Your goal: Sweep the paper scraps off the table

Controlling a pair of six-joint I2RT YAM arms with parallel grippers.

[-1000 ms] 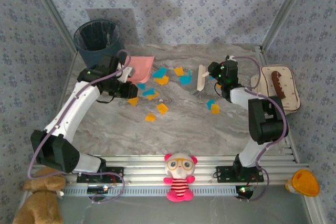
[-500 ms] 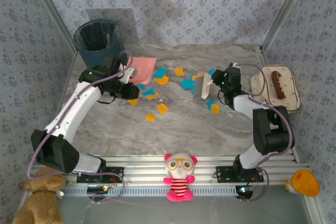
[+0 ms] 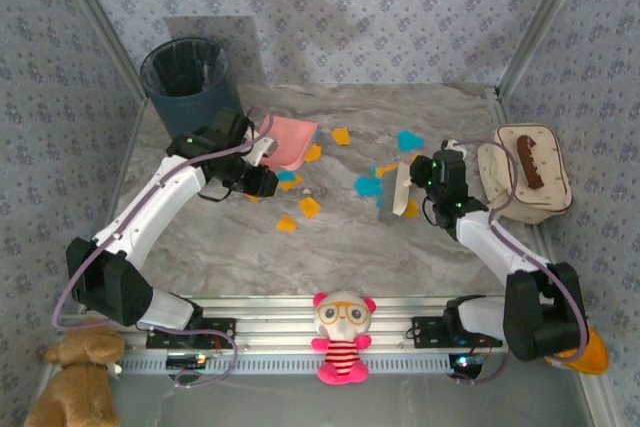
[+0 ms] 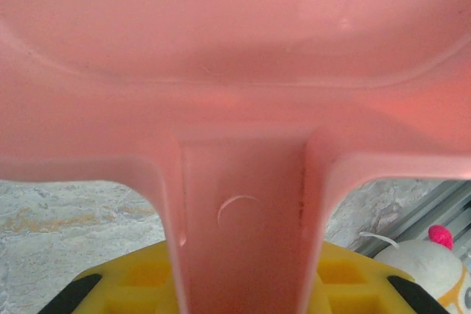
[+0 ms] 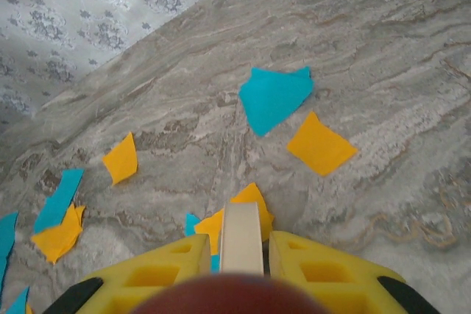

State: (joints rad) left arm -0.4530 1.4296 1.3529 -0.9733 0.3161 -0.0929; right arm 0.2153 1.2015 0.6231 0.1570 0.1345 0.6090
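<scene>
– Grey-beige marble-patterned table (image 3: 230, 267) framed by aluminium rails (image 3: 300, 309), blue floral walls (image 3: 400, 17) behind. Where are the small orange and cyan paper scraps (image 3: 310, 207)?
– Scattered on the table around the pink plastic dustpan (image 3: 292, 137). One orange piece touches its right edge. A cyan one lies just on the near side of it, and two orange ones lie a little nearer the arms. More of both colours lie well to the right of the dustpan, by the cream-white hand brush (image 3: 392, 192).
– Who has the dustpan?
– The left gripper (image 3: 262, 152). Its wrist camera shows the yellow fingers (image 4: 132, 281) narrow, clamped either side of the dustpan's handle, the pan spreading wide above them.
– And the right gripper (image 3: 425, 172)?
– Well to the right of the dustpan, pinched tight on the brush's flat handle. From its wrist the cream strip sits squeezed between both fingers, with orange and cyan pieces on the marble just beyond.
– Is the dustpan flat on the table?
– Cannot tell from above.
– Anything else?
– A dark round waste bin (image 3: 185, 72) beyond and left of the dustpan, and a pink-striped plush toy (image 3: 342, 337) well to its near side.
</scene>
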